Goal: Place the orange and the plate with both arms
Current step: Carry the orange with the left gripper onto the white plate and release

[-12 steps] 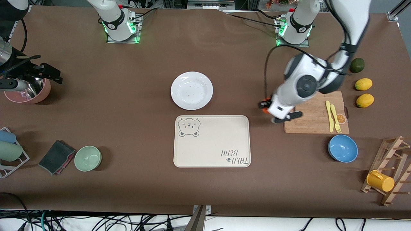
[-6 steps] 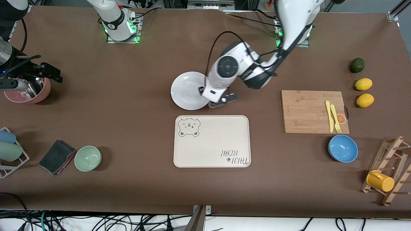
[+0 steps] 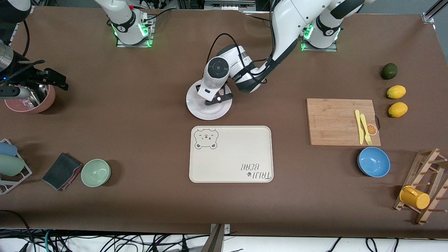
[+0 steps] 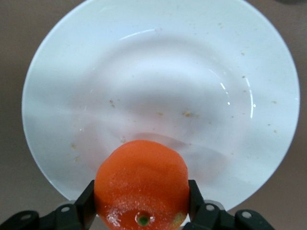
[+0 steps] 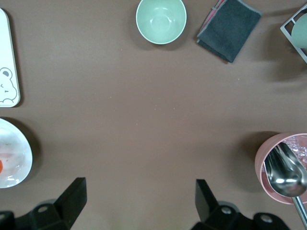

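The white plate (image 3: 209,111) lies mid-table, farther from the front camera than the bear-print tray. My left gripper (image 3: 211,98) hangs just over the plate and is shut on the orange (image 4: 141,184), which sits between its two black fingers (image 4: 86,203) above the plate (image 4: 168,81). In the front view the left hand hides the orange. My right gripper (image 3: 56,82) waits open over the table at the right arm's end, beside the pink bowl. Nothing sits between its fingers (image 5: 74,194).
The cream bear-print tray (image 3: 231,154) lies nearer the camera than the plate. A cutting board (image 3: 332,122) with yellow cutlery, a blue bowl (image 3: 373,161), two lemons (image 3: 396,91) and a mug rack (image 3: 425,182) are toward the left arm's end. A green bowl (image 3: 95,172), cloth (image 3: 62,170) and pink bowl (image 3: 33,101) are toward the right arm's end.
My left arm has swung from the cutting board's edge across the table to above the plate, carrying the orange. The right arm has not moved.
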Robot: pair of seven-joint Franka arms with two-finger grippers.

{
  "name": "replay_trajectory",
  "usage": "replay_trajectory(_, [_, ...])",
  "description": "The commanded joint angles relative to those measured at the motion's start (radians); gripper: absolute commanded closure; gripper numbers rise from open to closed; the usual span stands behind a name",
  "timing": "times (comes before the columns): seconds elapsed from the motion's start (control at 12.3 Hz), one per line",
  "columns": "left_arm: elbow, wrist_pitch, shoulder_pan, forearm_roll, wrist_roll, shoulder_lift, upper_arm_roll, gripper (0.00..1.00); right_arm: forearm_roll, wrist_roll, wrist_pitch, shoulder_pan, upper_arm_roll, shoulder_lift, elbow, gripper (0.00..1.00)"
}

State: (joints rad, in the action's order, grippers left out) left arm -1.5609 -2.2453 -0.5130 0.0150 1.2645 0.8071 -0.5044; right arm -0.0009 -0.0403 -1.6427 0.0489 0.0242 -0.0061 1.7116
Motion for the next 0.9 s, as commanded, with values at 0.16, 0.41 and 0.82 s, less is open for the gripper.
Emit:
replay_trajectory(0.16, [0.045, 0.026, 0.010, 0.005, 0.015, -0.020, 0.023, 0.00, 0.015, 0.011, 0.021, 0.002, 0.008, 0.005, -0.023, 0.00])
replay_trajectory(0.41, [0.155, 0.195, 0.057, 0.005, 0.023, -0.074, 0.044, 0.00, 0.016, 0.010, 0.021, 0.003, 0.007, 0.005, -0.023, 0.00])
replay_trajectory(0.82, [0.232, 0.612, 0.367, 0.008, -0.116, -0.203, 0.040, 0.00, 0.016, 0.011, 0.021, 0.003, 0.007, 0.005, -0.023, 0.00])
